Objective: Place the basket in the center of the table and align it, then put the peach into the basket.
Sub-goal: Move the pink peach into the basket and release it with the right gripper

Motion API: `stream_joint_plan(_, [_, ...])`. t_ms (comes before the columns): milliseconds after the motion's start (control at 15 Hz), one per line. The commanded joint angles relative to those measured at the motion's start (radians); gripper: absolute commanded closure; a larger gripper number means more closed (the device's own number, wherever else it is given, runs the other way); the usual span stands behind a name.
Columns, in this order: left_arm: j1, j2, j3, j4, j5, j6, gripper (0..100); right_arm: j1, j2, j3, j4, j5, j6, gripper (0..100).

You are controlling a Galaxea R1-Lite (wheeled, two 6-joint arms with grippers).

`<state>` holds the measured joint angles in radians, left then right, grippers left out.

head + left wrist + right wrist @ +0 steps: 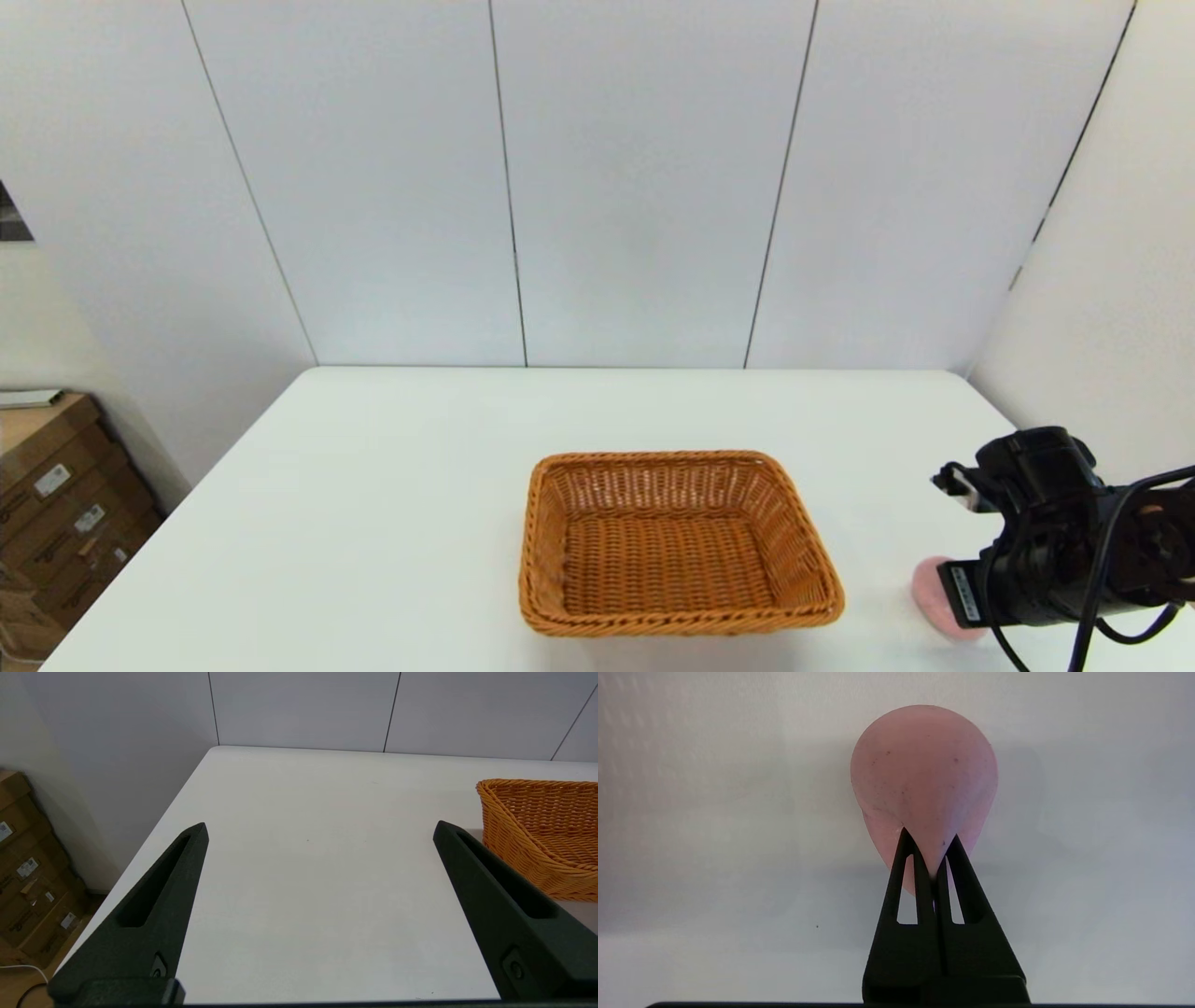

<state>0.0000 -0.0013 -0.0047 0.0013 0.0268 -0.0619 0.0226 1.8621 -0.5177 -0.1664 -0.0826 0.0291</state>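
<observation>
The orange-brown wicker basket [653, 457] sits empty on the white table [392, 485], near the front middle. To its right, close to the table's front right, the pale pink peach [934, 597] rests on the tabletop. My right gripper [966, 597] is down at it. In the right wrist view the right gripper [930, 833] is shut on the peach [924, 774], pinching its near side into a teardrop shape. My left gripper [321, 827] is out of the head view; it hovers open over bare table, with the basket [528, 858] beside one finger.
Cardboard boxes [56, 504] stand on the floor off the table's left edge, also seen as boxes [23, 872] in the left wrist view. White wall panels close the back and right side. The table's right edge runs near my right arm.
</observation>
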Motion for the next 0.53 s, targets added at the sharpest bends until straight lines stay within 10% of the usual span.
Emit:
stream_joint_plan(67, [0.0,0.0,0.0,0.0,0.001,-0.001,0,0.01,-0.103,0.004,-0.085,-0.003,0.015,100])
stream_joint_plan(533, [0.0,0.0,0.0,0.0,0.001,-0.001,0,0.404,-0.403,-0.14,0.001,-0.005,0.115,100])
